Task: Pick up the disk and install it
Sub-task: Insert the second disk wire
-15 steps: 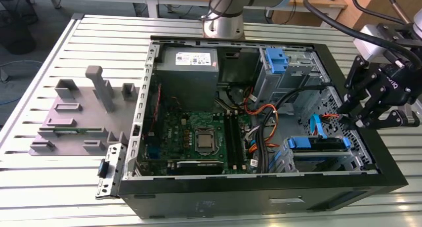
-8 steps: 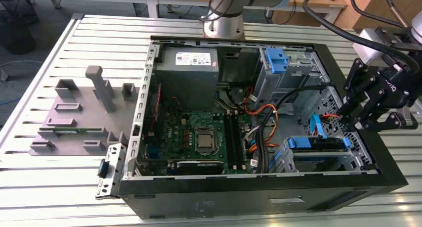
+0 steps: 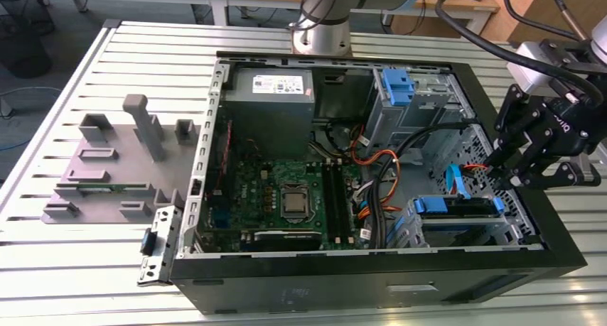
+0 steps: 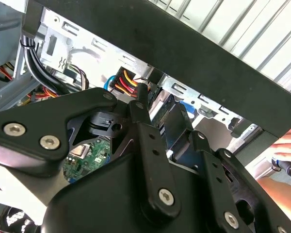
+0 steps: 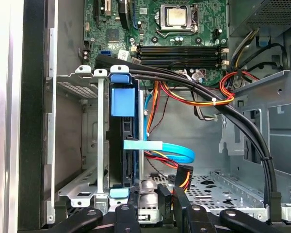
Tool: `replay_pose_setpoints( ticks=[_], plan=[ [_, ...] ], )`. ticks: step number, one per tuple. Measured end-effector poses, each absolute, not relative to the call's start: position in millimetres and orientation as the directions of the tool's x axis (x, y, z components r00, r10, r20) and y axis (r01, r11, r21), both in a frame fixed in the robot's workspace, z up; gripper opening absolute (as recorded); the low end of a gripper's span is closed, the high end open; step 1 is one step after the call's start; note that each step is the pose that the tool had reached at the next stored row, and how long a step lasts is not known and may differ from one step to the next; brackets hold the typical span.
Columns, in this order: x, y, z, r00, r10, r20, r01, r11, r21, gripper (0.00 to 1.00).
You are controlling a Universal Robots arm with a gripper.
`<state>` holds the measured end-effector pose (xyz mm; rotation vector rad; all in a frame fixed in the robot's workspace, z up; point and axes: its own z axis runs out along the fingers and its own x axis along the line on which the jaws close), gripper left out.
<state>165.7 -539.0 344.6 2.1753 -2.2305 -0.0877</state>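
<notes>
Exterior view: open computer case (image 3: 379, 283) lying on a slatted table (image 3: 57, 269), with a grey moulded fixture (image 3: 104, 170) outside the case on the exterior view's left. Inside the case: motherboard (image 3: 284, 198) near the middle, grey power supply (image 3: 270, 91) in a far corner. The disk (image 3: 455, 206) seated in the drive cage (image 3: 512, 219) in the case's near corner on the exterior view's right, blue rails showing along its edge. Gripper (image 3: 495, 171) hanging over that same side of the case, just above the cage, tips pointing down into the case and apart from the disk. Second wrist view: black fingers (image 4: 148, 141) reaching in under the case's black edge (image 4: 184, 43), tips a narrow gap apart, nothing seen clamped between them. Connector with red and yellow wires (image 4: 126, 80) just beyond one tip; contact cannot be judged. A person's hand (image 4: 286, 145) outside the case, past its black edge. First wrist view: disk (image 5: 128, 145) seen edge-on, upright in the cage (image 5: 87, 73), blue tabs at both ends. Gripper (image 5: 148, 194) beside the disk's near end, tips narrowly parted with the case's perforated floor visible between them. Blue flat cable (image 5: 169, 148) running off from the disk's side; black connector (image 5: 183, 174) with coloured wires next to one tip. Black cable bundle (image 5: 242, 126) crossing the case interior beside the motherboard (image 5: 184, 29).
</notes>
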Motion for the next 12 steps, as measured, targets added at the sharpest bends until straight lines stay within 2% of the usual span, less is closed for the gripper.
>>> replay_pose_setpoints(
  ticks=[6, 7, 8, 11, 12],
  plan=[
    [165.7, -539.1, 344.5, -0.026, -0.999, -0.022, -0.998, 0.024, 0.058, 0.40],
    [165.8, -539.1, 344.5, -0.026, -0.999, -0.022, -0.998, 0.024, 0.058, 0.33],
    [165.8, -539.0, 344.5, -0.026, -0.999, -0.022, -0.998, 0.024, 0.058, 0.33],
    [165.7, -539.1, 344.4, -0.026, -0.999, -0.022, -0.998, 0.024, 0.058, 0.16],
    [165.8, -539.1, 344.4, -0.026, -0.999, -0.022, -0.998, 0.024, 0.058, 0.16]
  ],
)
